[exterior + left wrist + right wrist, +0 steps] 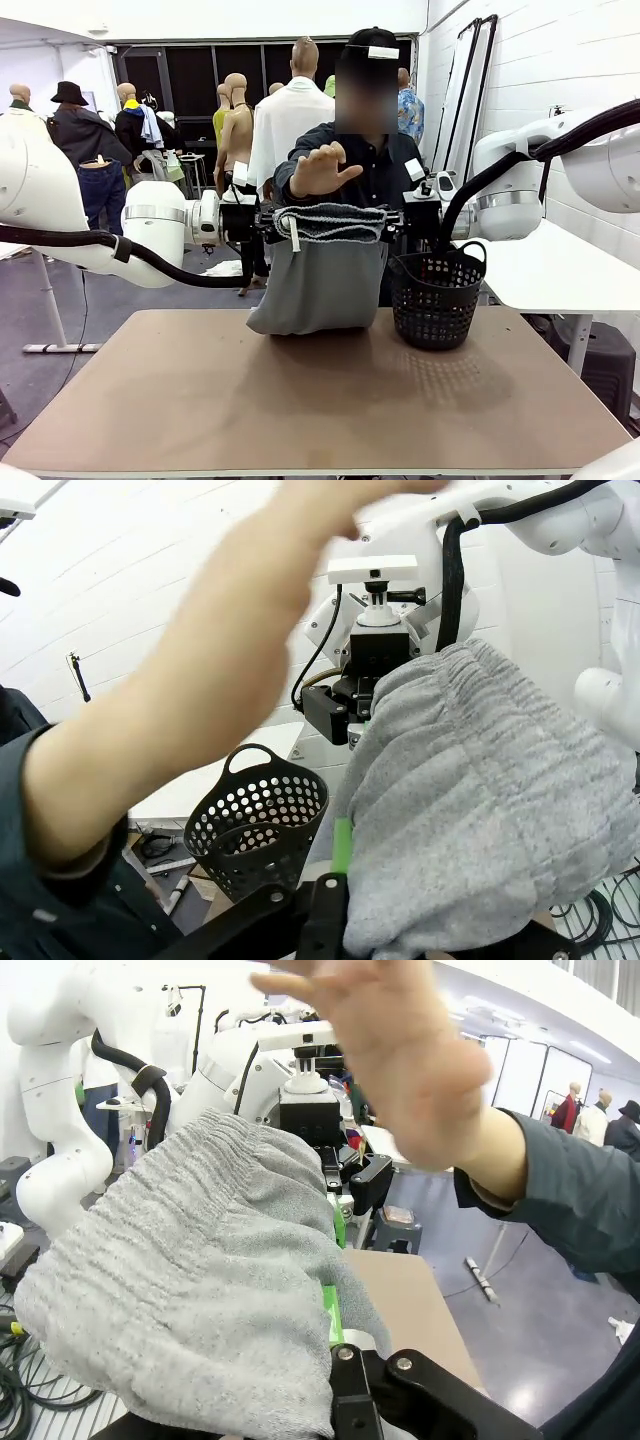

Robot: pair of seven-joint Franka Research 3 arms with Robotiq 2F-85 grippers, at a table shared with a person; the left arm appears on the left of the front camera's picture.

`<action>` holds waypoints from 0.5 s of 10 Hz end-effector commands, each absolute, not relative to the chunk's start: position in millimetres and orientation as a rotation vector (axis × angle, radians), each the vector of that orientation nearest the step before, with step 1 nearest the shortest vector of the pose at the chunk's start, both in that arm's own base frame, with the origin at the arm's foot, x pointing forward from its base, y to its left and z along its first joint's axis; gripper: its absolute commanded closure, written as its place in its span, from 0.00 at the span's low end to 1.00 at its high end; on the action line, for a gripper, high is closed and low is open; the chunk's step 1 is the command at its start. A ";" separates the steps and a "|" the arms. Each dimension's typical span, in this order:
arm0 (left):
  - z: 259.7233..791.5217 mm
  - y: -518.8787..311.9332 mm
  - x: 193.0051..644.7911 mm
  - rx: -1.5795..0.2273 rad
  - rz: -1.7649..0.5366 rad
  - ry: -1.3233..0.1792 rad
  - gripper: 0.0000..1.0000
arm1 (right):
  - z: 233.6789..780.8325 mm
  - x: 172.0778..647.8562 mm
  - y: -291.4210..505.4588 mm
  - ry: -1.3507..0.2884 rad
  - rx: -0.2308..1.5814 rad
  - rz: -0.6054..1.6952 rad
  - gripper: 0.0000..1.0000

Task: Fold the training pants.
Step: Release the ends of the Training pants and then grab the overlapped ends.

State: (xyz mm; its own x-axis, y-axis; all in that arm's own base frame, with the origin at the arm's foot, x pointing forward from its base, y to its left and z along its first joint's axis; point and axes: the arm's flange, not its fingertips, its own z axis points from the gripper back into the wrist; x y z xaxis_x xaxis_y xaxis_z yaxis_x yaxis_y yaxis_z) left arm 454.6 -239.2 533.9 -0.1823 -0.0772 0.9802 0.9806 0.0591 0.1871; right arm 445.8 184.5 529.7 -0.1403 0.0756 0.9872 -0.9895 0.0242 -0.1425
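So both claws are clamped on the waistband of the training pants (325, 275): left gripper (266, 219) on one end, right gripper (397, 217) on the other, stretching it above the table (300, 400). The bottom sags onto the tabletop just beside the black basket (437, 295). A person's open hand (322, 170) hovers over the waistband.

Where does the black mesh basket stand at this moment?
In the front view the black mesh basket stands on the table, right of centre near the far edge, close beside the right side of the hanging training pants.
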 end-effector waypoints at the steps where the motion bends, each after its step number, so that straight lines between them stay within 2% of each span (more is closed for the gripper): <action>1: 535.5 -239.2 454.0 -1.020 -1.329 -1.323 1.00 | 530.4 443.4 184.8 -1.279 1.059 1.335 1.00; 5: 535.5 -239.2 454.0 -1.020 -1.329 -1.323 1.00 | 530.4 443.4 184.8 -1.279 1.059 1.335 1.00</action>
